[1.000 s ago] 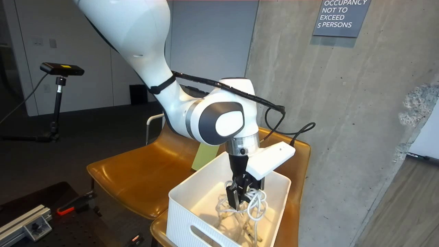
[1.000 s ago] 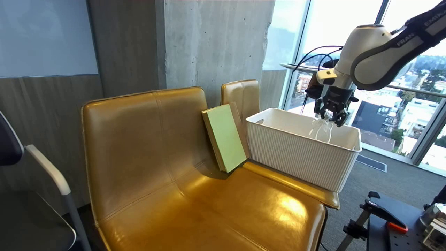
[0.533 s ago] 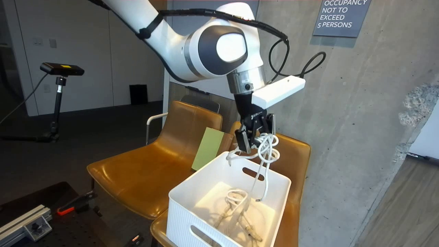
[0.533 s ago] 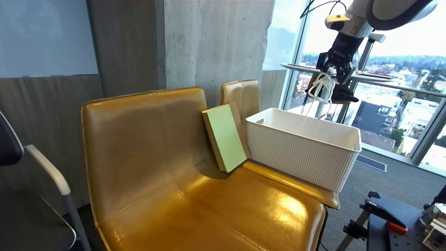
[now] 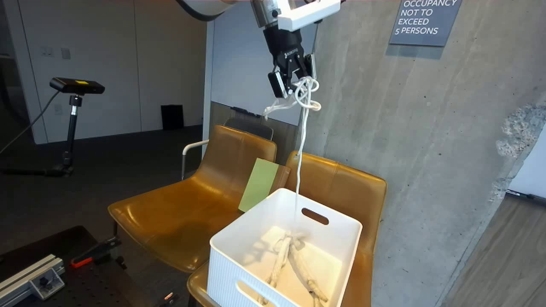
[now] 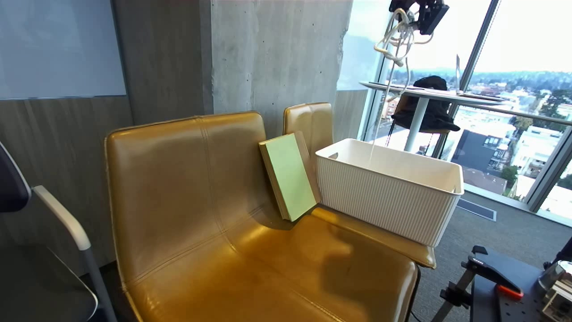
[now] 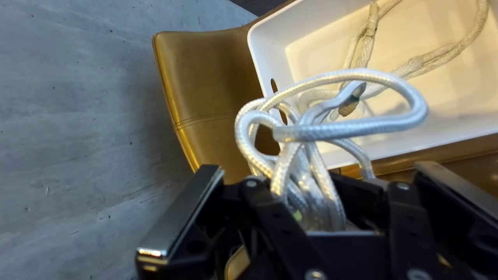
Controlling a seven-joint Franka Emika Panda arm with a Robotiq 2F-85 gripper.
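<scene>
My jaws are pinching a bunch of white braided rope [image 7: 328, 131], wedged deep between the links of my gripper [image 5: 297, 86] with the fingertips standing apart around it. Several strands cross in that bunch and I cannot tell how many are truly held, so slipping is the first risk I see: smooth braid, loosely layered, could slide out strand by strand under its own weight.

Loose loops bulge just beyond my fingertips; one might hook over a link and stay caught when I let the rest go.

Well below my jaws, a long tail of the rope drops past the rim into the white ribbed storage bin [image 5: 230, 273]. On its floor, deeper under me, lie thicker beige rope lengths [image 7: 428, 62] with wrapped joints; whether my tail is joined to them I cannot tell. If it is, or if it snags on the rim, a hard pull could tip the bin, which looks light, off the tan leather chair [image 5: 347, 180] it sits on.

Farther out from my jaws, just beside the bin, a green book [image 6: 290, 176] stands tilted, and a tipping bin could knock it flat
</scene>
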